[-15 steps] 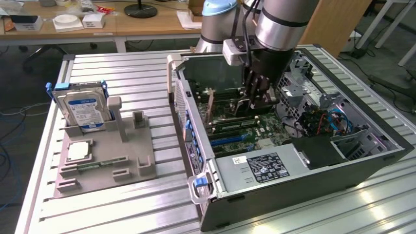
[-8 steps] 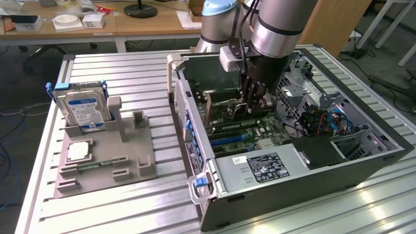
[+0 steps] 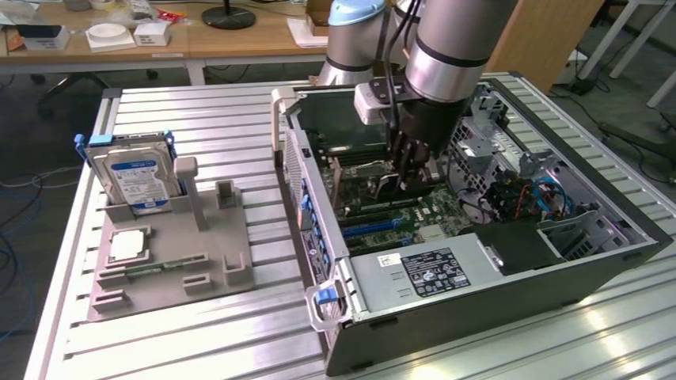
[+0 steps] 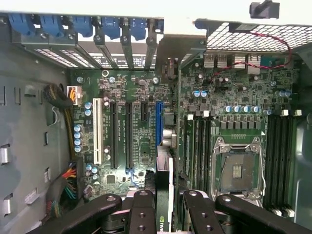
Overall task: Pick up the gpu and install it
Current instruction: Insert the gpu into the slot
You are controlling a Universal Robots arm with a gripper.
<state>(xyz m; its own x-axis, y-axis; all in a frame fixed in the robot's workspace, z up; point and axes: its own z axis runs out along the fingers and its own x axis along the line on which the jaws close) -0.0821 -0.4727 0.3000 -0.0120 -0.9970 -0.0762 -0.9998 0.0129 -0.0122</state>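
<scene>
Table: [image 3: 190,348] ribbed aluminium slats, bare at the front.
Power supply: [image 3: 423,273] silver box at the near end of the computer case, carrying a black label with white print too fine to read.
Computer case: [image 3: 507,309] dark tower lying on its side, open at the top.
Holder: [image 3: 211,261] grey moulded block on the exterior view's left, well apart from the case.
Hard drive: [image 3: 132,178] upright in the holder's far end. It has a blue-and-white label whose wording is not legible.
Processor chip: [image 3: 127,245] silver square lying flat in the holder.
Memory stick: [image 3: 158,267] narrow green strip just beside the chip.
Gripper: [image 4: 166,197] lowered into the case, with black fingers [image 4: 141,209] on both sides of the card and the jaws clamped on the gpu.
Gpu: [image 4: 164,170] thin card seen edge-on, held above the motherboard in line with the long blue slot. Whether its edge has entered the slot cannot be told. A small green mark near the fingers is unreadable.
Motherboard: [image 4: 234,97] green, with white printed lettering too small to make out.
Blue slot: [image 4: 159,122] lies between black slots, with a white slot [image 4: 96,129] further aside.
Processor socket: [image 4: 237,168] metal frame, open.
Blue clips: [image 4: 73,24] a row along the case's rear wall.
Arm: [image 3: 454,39] silver and grey, rising from the case.
Desks: [image 3: 243,43] wooden, behind the table, holding white boxes [image 3: 111,36].
</scene>
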